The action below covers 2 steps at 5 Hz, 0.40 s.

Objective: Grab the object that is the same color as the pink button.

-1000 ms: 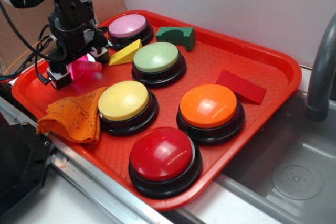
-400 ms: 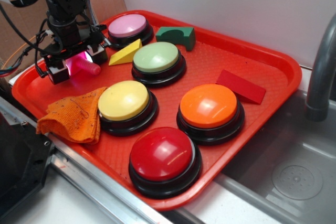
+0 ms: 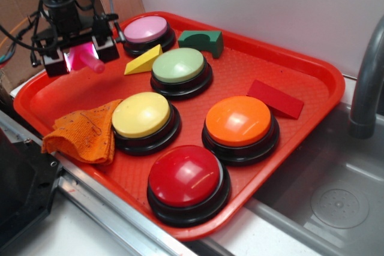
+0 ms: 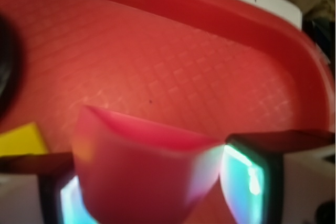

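Jaws of gripper (image 3: pixel 80 58) clamping pink bolt (image 3: pixel 90 63) clear of tray (image 3: pixel 312 64); lifting straight, avoiding pink button (image 3: pixel 146 29)

Pink toy bolt (image 3: pixel 86 61) clamped between jaws above tray, pink button (image 3: pixel 146 29) at rear

grey counter (image 3: pixel 90 232), red tray (image 3: pixel 312 82) on it

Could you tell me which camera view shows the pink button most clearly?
The exterior view: the pink button sits whole at the tray's far edge, dome and black base visible. The wrist view shows only an edge of its black base, mostly the pink bolt in the gripper.
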Each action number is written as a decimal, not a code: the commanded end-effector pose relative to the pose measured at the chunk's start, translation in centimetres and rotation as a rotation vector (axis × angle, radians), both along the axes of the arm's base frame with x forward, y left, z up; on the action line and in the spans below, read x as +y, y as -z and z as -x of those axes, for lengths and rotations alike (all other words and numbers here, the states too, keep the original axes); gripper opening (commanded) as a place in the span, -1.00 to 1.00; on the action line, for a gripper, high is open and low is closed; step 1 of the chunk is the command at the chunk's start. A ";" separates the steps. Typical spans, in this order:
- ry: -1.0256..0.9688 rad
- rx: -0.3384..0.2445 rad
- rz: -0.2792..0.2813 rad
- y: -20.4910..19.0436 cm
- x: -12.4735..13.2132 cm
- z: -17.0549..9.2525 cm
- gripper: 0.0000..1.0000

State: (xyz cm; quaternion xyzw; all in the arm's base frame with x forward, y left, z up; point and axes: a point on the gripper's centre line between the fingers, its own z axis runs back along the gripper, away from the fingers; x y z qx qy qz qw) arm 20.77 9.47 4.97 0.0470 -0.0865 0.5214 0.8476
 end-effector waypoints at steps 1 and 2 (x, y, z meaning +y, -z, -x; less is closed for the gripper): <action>0.441 -0.017 0.101 -8.0 -3.4 0.4 -1.00; 0.691 -0.018 0.137 -10.7 -5.2 1.3 -1.00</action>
